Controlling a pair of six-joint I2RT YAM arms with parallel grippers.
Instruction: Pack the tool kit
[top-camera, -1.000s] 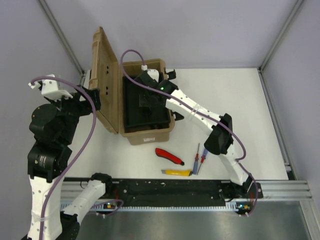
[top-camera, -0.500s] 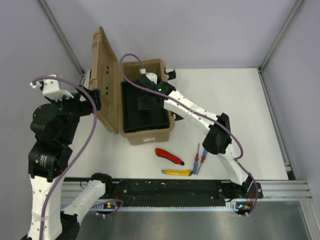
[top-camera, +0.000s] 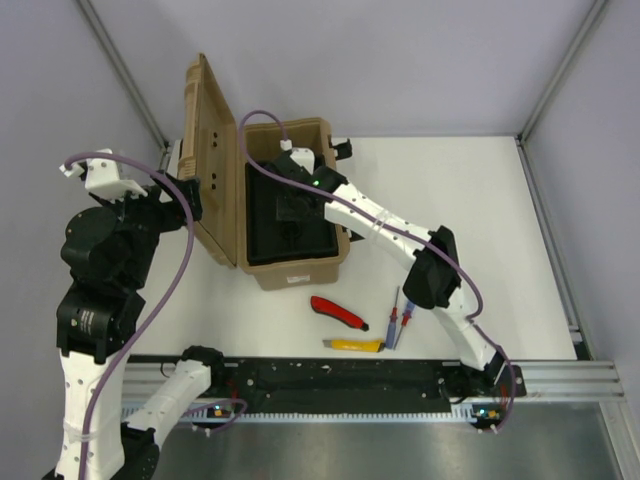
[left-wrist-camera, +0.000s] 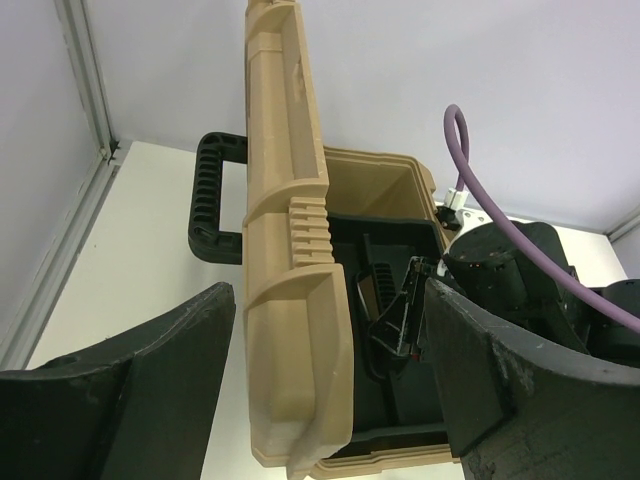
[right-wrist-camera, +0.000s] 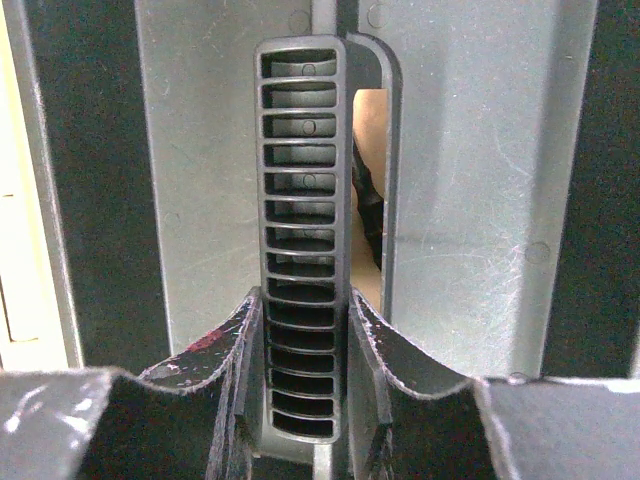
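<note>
My right arm stretches toward 11 o'clock into the open toolbox (top-camera: 300, 268) at the table's far left, right gripper (right-wrist-camera: 300, 312) clamped on the tray handle (right-wrist-camera: 300, 180). My left gripper (left-wrist-camera: 328, 290) stands spread, straddling the raised lid (left-wrist-camera: 290, 200).

No lettering, brand, number or sign can be read anywhere, neither on the tan toolbox (top-camera: 298, 270) in the upper left of the top view nor on the black tray handle (right-wrist-camera: 303, 250) filling the right wrist view.
</note>
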